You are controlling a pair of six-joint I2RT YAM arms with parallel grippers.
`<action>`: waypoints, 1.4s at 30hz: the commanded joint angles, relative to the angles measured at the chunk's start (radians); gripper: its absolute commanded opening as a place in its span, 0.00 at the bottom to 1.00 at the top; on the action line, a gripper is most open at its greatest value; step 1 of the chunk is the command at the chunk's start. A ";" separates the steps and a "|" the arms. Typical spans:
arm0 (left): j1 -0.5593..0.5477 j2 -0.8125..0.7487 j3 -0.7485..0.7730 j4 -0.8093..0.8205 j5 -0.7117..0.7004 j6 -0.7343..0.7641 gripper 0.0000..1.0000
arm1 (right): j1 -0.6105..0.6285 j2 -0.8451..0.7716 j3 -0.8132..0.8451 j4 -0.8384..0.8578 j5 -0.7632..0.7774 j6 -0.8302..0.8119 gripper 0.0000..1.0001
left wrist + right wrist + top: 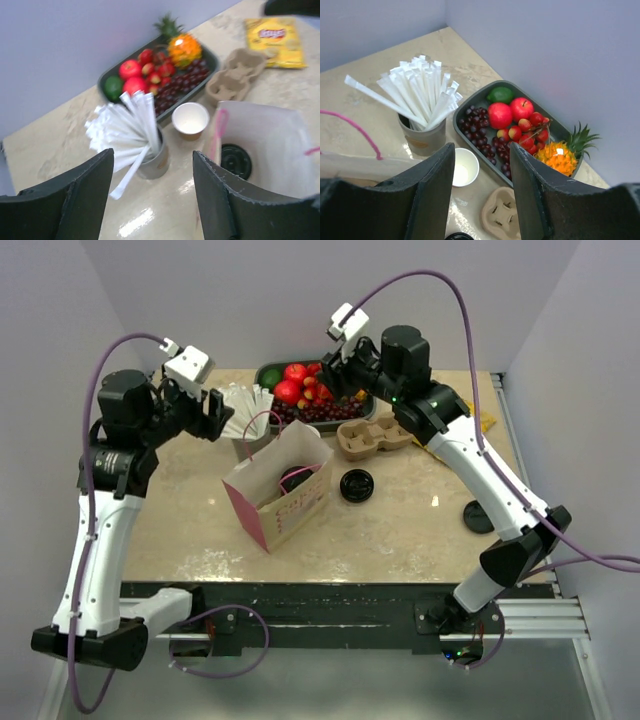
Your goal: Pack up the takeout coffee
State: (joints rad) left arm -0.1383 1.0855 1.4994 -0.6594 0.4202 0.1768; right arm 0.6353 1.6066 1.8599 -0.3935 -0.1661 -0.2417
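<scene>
The takeout coffee [297,479] sits inside an open white paper bag [268,508] with pink handles, mid-table. Only its round black lid [236,160] shows, down in the bag [272,137]. My left gripper [214,414] hovers open and empty to the left of the bag, above the straw holder; in the left wrist view the gripper [152,155] holds nothing between its fingers. My right gripper [340,366] is raised over the back of the table near the fruit tray. It is open and empty too, as the right wrist view of the gripper [481,147] shows.
A grey cup of wrapped straws [245,412] and a lidless paper cup [190,119] stand behind the bag. The fruit tray [262,371], a pulp cup carrier [372,435] and a yellow chips bag [274,40] lie at the back. Loose black lids [357,485] [480,517] lie to the right.
</scene>
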 commanded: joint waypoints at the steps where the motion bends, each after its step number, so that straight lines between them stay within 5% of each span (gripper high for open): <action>1: 0.078 0.060 -0.045 0.015 -0.212 0.004 0.67 | -0.022 -0.033 -0.043 0.088 -0.012 0.073 0.51; 6: 0.253 0.177 -0.050 -0.087 -0.034 -0.088 0.64 | -0.045 -0.046 -0.108 0.163 -0.035 0.067 0.52; 12: 0.270 0.195 -0.088 -0.146 0.140 -0.151 0.69 | -0.057 -0.046 -0.151 0.185 -0.055 0.104 0.52; 25: 0.286 0.244 -0.134 -0.129 0.178 -0.168 0.55 | -0.075 -0.031 -0.180 0.185 -0.047 0.085 0.52; 30: 0.296 0.267 -0.117 -0.137 0.193 -0.163 0.41 | -0.075 -0.031 -0.194 0.185 -0.047 0.088 0.52; 42: 0.312 0.300 -0.084 -0.091 0.209 -0.211 0.34 | -0.077 -0.039 -0.217 0.182 -0.059 0.088 0.53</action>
State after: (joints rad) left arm 0.1646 1.3670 1.3708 -0.7937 0.5930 0.0090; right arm 0.5617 1.6012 1.6447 -0.2470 -0.2039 -0.1596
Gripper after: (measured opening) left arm 0.345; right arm 0.528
